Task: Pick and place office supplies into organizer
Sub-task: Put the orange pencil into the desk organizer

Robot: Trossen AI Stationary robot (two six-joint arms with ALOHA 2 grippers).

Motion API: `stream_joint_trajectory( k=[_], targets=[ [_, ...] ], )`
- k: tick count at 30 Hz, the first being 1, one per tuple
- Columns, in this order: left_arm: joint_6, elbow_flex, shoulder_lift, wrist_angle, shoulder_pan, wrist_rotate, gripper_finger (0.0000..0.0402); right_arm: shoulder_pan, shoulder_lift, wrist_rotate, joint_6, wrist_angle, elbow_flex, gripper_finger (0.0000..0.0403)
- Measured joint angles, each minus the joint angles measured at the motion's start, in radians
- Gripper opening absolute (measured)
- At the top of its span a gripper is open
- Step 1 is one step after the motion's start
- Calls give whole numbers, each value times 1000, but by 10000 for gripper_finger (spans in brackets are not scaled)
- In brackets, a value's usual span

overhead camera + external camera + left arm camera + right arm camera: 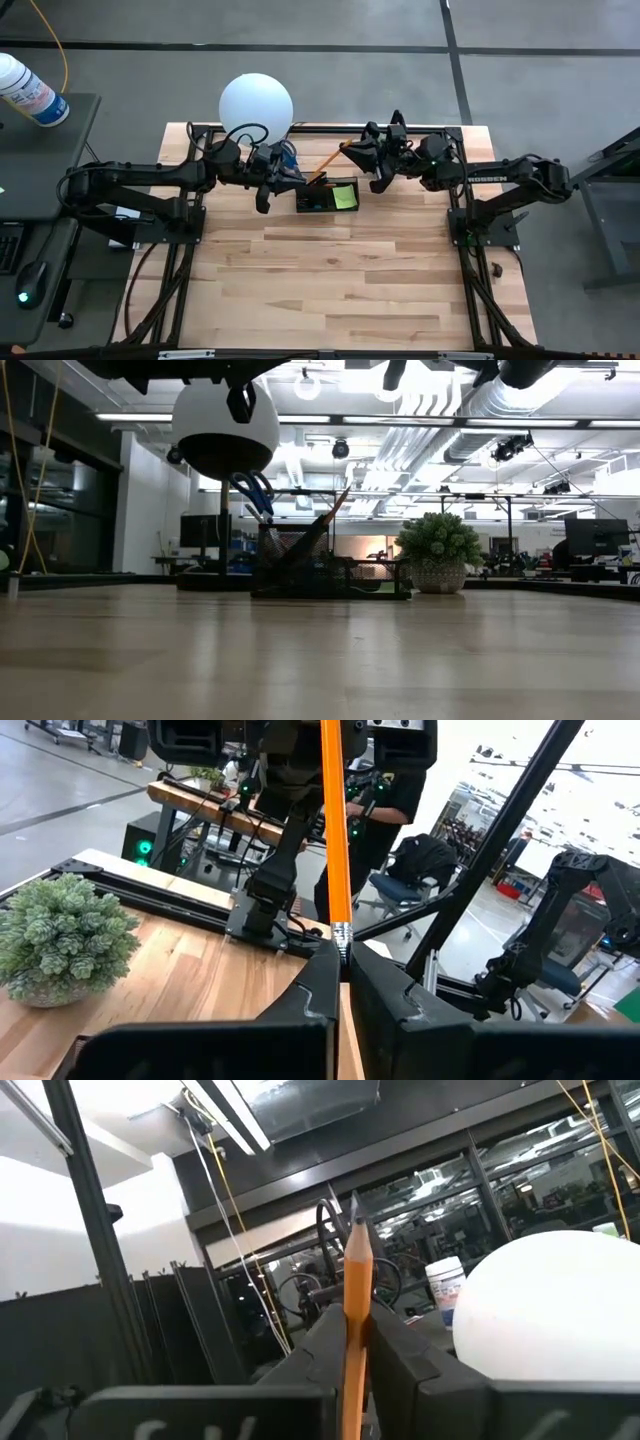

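Note:
An orange pencil (328,165) slants up over the black organizer (318,203), held between both grippers. My left gripper (300,182) is shut on its lower, metal-banded end. My right gripper (352,152) is shut on it near the sharpened tip (355,1215), which sticks out past the fingers. The organizer (330,560) stands on the table by the lamp. A lime-green sticky pad (345,196) lies in it. Blue scissors handles (255,490) stick up at its left end. My left gripper pinches the pencil's metal-banded end (341,932) between its two fingers, coming level from the table's left. The pencil rises from the fingers toward the right arm, clear of the table. My right gripper pinches the pencil a little below its sharpened tip (354,1315) between its two fingers. It comes from the table's right, tilted slightly upward, with the fingers across the pencil. The tip points up past them.
A white lamp globe (257,103) stands just behind the left gripper. A potted plant (440,550) sits right of the organizer. The near half of the wooden table (330,290) is bare. A person (385,810) stands beyond the table's right side.

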Motion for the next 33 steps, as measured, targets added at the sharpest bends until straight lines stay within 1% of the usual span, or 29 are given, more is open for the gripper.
stream_joint_trajectory(
  k=[6,15,21,24,27,33],
  targets=[
    [-4,0,0,-7,0,0,4,0,0,0,-21,-1,0,7],
    [-8,1,0,-45,0,3,37,0,0,0,-32,4,0,6],
    [-8,1,0,-58,0,3,54,-21,0,-5,-29,15,0,4],
    [-10,1,0,-67,0,33,59,-34,0,-7,-34,-3,0,3],
    [-28,1,0,-107,0,75,62,-48,0,2,-53,-76,0,3],
    [-56,1,0,-190,0,142,57,-76,4,55,-103,-188,0,3]
  ],
)
